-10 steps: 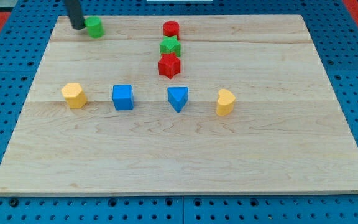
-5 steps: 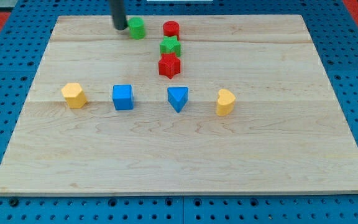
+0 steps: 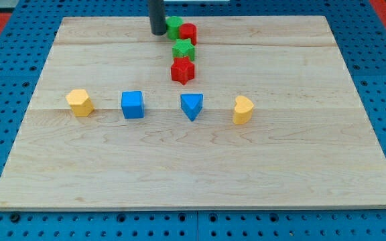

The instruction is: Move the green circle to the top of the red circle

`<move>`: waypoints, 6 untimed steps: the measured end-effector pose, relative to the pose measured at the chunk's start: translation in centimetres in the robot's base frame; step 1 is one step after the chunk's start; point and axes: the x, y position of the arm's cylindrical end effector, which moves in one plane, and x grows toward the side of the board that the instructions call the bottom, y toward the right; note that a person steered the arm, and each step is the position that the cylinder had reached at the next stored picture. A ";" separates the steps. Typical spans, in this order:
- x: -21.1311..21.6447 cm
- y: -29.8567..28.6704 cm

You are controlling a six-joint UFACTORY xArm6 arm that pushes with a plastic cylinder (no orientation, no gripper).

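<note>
The green circle (image 3: 174,27) sits near the board's top edge, touching the upper left side of the red circle (image 3: 188,33). My tip (image 3: 158,31) rests right against the green circle's left side. The dark rod rises out of the view's top. A green star (image 3: 183,49) lies just below the red circle, and a red star (image 3: 182,70) lies below that.
A row crosses the middle of the wooden board (image 3: 313,134): a yellow hexagon-like block (image 3: 79,102) at the left, a blue cube (image 3: 132,104), a blue triangle (image 3: 191,105) and a yellow heart-like block (image 3: 242,109). Blue pegboard surrounds the board.
My tip has swept to the right along the board's top, pushing the green circle from the top left until it meets the red circle. The other blocks have stayed put.
</note>
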 end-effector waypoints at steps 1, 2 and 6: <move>-0.3 0.5; -0.8 1.5; 7.4 -1.7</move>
